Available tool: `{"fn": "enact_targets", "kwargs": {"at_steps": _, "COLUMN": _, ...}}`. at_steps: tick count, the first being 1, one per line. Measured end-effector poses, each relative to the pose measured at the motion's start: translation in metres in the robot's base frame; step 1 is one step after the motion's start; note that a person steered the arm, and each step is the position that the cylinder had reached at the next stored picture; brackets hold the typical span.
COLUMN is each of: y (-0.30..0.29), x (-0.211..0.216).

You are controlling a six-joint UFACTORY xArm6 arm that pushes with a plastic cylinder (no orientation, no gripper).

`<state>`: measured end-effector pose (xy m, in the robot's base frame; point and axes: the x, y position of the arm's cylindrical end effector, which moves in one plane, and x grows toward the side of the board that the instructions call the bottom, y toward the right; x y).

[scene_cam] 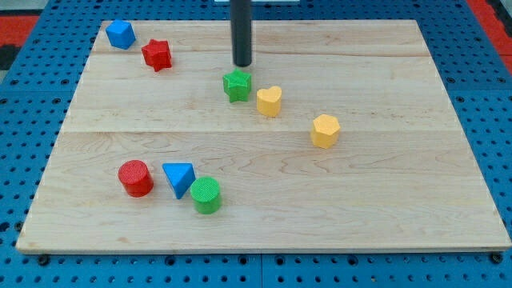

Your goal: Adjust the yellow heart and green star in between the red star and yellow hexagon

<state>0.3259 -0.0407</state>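
The green star (pixel 237 85) sits near the board's top middle. The yellow heart (pixel 270 102) lies just to its right and a little lower, a small gap between them. The red star (pixel 158 54) is at the upper left. The yellow hexagon (pixel 326 130) is right of centre. My tip (pixel 242 64) is just above the green star in the view, very close to its top edge; contact cannot be told.
A blue block (pixel 121 34) sits at the top left beside the red star. A red cylinder (pixel 135 178), a blue triangle (pixel 178 178) and a green cylinder (pixel 206 194) cluster at the lower left. The wooden board (pixel 416 200) lies on a blue pegboard.
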Motion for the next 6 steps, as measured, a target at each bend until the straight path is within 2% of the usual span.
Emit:
{"fn": "enact_targets", "kwargs": {"at_steps": 1, "y": -0.061, "x": 0.062}}
{"fn": "enact_targets", "kwargs": {"at_steps": 2, "y": -0.105, "x": 0.096}}
{"fn": "enact_targets", "kwargs": {"at_steps": 3, "y": -0.015, "x": 0.115}}
{"fn": "enact_targets", "kwargs": {"at_steps": 4, "y": 0.040, "x": 0.108}}
{"fn": "enact_targets", "kwargs": {"at_steps": 6, "y": -0.036, "x": 0.066}}
